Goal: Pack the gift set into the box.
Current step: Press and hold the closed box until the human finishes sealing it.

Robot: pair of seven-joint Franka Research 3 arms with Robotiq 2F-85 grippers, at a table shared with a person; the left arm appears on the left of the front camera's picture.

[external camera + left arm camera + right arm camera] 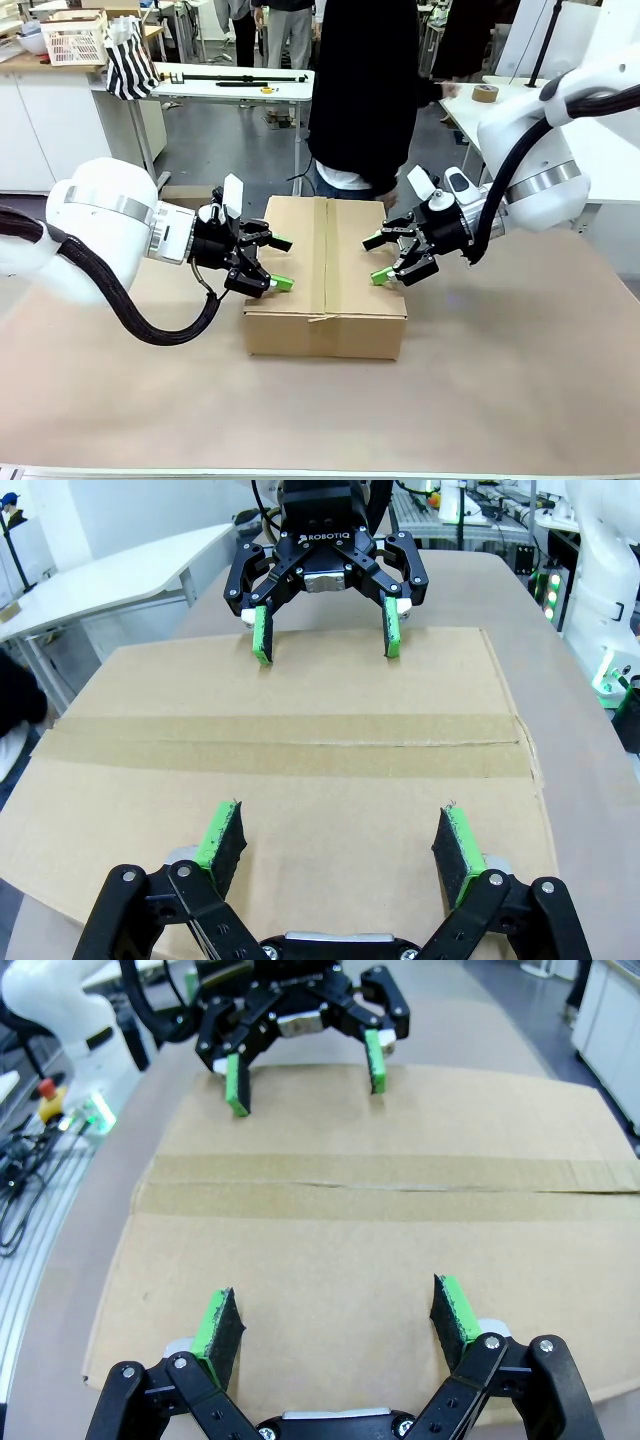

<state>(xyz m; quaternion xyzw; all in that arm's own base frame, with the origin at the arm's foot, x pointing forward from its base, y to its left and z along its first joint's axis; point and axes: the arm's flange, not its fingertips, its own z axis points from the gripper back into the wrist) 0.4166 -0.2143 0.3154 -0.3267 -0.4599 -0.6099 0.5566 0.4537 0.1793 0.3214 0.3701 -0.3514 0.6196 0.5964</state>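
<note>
Two arms flank the box (325,280), which sits shut but unsealed between your claws, its seam running crosswise ahead of each. Your left gripper (272,262) hovers at one long edge, your right gripper (384,258) at the opposite edge, both facing inward with green pads spread wide and pinching nothing. Judging by that mirrored stance, they stand ready to steady or press the lid. With the flaps closed, the gift set presumably lies inside, under both claws.
</note>
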